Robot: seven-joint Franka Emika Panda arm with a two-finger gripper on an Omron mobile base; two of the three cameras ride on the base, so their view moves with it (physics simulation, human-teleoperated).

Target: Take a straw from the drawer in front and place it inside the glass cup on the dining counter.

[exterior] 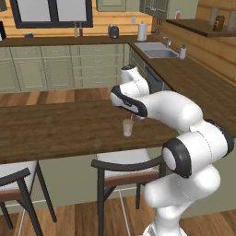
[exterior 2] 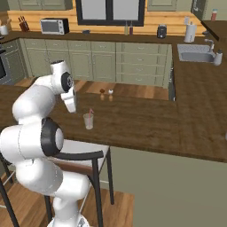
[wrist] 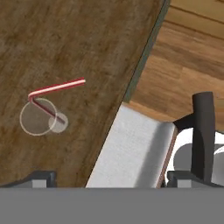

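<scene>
Straw (wrist: pixel 56 89) standing in glass cup (wrist: pixel 38 116), bent top leaning out over the rim; cup upright on dining counter (wrist: pixel 78 39), well below and left of gripper (wrist: pixel 107 177) in the hand view. Jaws spread wide, holding nothing, touching nothing. Counter edge just beside cup, white stool seat (wrist: pixel 133 151) beyond; bare wood around.

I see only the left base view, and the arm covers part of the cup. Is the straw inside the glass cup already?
Observer: Yes. In the hand view the straw stands in the glass cup, its bent top over the rim.
Operator: Is the gripper holding it?
Observer: No. The gripper is open, with nothing between its tips.
Operator: What else is on the dining counter?
Observer: In the right base view, two small shakers stand beyond the cup.
</scene>
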